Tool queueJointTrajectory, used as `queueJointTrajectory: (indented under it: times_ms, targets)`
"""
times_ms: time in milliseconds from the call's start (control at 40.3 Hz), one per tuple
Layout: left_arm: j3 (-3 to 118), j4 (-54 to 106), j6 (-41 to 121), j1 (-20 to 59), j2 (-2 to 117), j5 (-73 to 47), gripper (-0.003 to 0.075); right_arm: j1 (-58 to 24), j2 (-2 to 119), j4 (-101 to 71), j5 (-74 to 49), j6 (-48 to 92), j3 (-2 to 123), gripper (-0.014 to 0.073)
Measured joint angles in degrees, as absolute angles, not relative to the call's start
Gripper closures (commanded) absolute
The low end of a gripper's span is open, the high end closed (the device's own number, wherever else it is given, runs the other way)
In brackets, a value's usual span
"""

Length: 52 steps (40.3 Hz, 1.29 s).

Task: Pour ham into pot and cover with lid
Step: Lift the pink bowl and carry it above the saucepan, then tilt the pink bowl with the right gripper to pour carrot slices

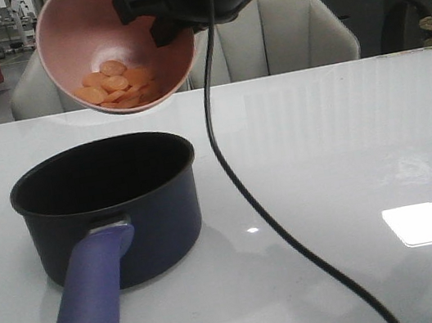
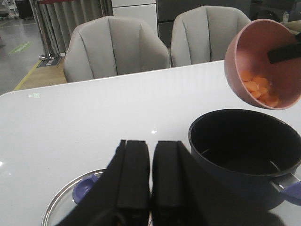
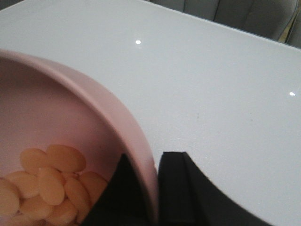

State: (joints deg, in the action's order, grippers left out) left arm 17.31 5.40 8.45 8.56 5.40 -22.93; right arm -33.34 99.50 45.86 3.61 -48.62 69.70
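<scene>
Gripping tilted pink bowl rim, right gripper holds ham above pot; left gripper pressed together

The bowl is showing a soft matte pink inside and out, and the ham lying in it is glowing orange-pink in pale, plain slices. The pot is showing dark navy outside and black within, while its handle is showing purple-blue. The lid is showing clear glass with a steel-grey rim and a blue knob. The right gripper and left gripper are showing black. The table is gleaming glossy white, and the chairs behind are showing pale grey.
</scene>
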Motion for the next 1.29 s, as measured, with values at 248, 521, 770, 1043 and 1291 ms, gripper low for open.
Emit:
queueJointTrajectory:
  times_ms: [248, 521, 770, 1043, 1291]
  targets:
    - [17.31, 5.40, 8.45, 8.56, 5.40, -22.93, 0.0606, -32.68, 99.37, 42.13, 3.73, -48.74, 69.70, 0.0452]
    - [17.31, 5.40, 8.45, 8.56, 5.40, -23.03, 0.0606, -31.99, 99.25, 29.58, 2.16, -34.32, 69.70, 0.0452]
    - [17.31, 5.40, 8.45, 8.56, 5.40, -23.03, 0.0606, -33.53, 99.25, 12.07, 1.82, -6.76, 69.70, 0.0452]
    - [17.31, 5.40, 8.45, 8.56, 5.40, -23.03, 0.0606, -35.79, 99.12, 2.61, 9.87, 9.35, 67.85, 0.0452]
    - [17.31, 5.40, 8.45, 8.56, 5.40, -23.03, 0.0606, -36.45, 99.01, 3.25, 19.69, 11.69, 62.65, 0.0452]
